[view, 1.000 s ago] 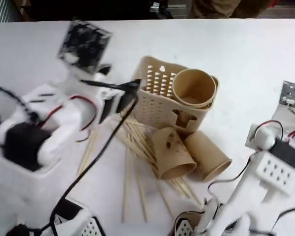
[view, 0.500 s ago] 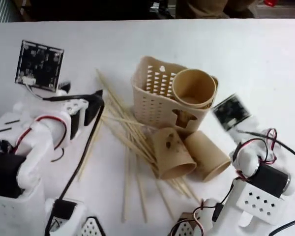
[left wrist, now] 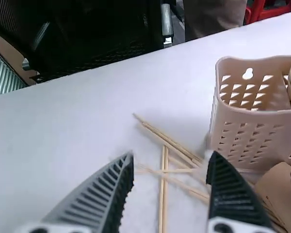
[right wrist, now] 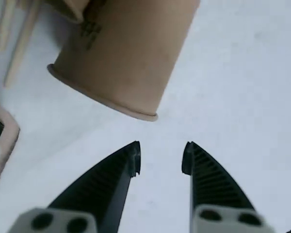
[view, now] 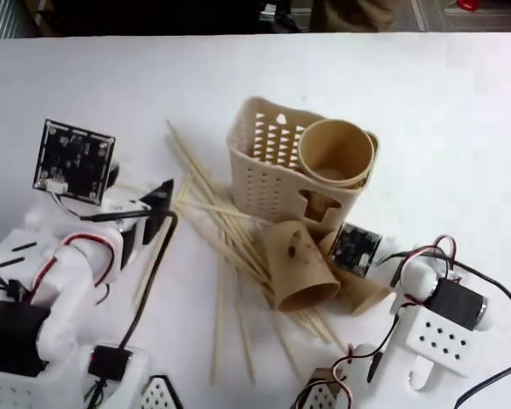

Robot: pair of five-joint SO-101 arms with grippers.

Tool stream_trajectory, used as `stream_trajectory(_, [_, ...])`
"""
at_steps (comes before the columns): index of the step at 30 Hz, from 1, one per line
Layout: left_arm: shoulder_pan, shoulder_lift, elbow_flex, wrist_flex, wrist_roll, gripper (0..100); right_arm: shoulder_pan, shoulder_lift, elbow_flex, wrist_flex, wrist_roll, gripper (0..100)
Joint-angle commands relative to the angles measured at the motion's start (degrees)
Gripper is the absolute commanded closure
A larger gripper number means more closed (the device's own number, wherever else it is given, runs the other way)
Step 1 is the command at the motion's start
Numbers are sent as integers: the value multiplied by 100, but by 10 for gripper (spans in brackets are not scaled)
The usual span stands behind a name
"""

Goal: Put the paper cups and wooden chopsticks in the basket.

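The tan perforated basket [view: 277, 170] stands mid-table with a paper cup [view: 336, 152] upright in it. Two more paper cups lie on their sides in front of it: one [view: 296, 266] in plain sight, the other [view: 370, 294] partly under the right arm's camera board [view: 355, 247]. Wooden chopsticks [view: 226, 243] lie scattered left of and under the cups. My left gripper [left wrist: 170, 167] is open above the chopsticks [left wrist: 164, 162], short of the basket [left wrist: 250, 121]. My right gripper [right wrist: 161, 154] is open just off the rim of a lying cup [right wrist: 121, 53].
The left arm's body [view: 60, 281] fills the near left, the right arm's servo and cables [view: 447, 311] the near right. White table [view: 434, 111] stretches behind and right of the basket. Dark chairs [left wrist: 87, 34] stand beyond the far edge.
The left arm has drawn back from the basket toward the near left. The right arm has swung in toward the lying cups, and its camera board now covers part of the right one.
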Motion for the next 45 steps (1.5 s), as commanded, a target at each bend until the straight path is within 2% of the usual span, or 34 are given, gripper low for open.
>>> stream_trajectory(1, [-40, -75, 70, -141, -53, 751, -180, -40, 211, -13, 158, 843])
stream_trajectory(8, [-40, -75, 70, -132, -35, 751, -637, -40, 765, -382, 26, 845])
stream_trajectory(12, [-40, -75, 79, -97, -44, 751, -646, -40, 1002, -1305, -800, 848])
stream_trajectory(17, [-40, -84, 123, -105, -44, 751, -637, -48, 1020, -1657, -1055, 987])
stream_trajectory(28, [-40, -101, 299, -88, -88, 751, 233, -48, 185, -1613, -1090, 980])
stream_trajectory(35, [-233, -66, 185, 308, -862, 752, 725, -48, -448, -919, -1055, 980])
stream_trajectory(39, [-1103, -57, -237, 668, -1574, 752, 936, -48, -607, -664, -1055, 980])
stream_trajectory(45, [-2633, 585, -598, 1064, -3534, 752, 1182, -48, -607, -664, -1055, 980])
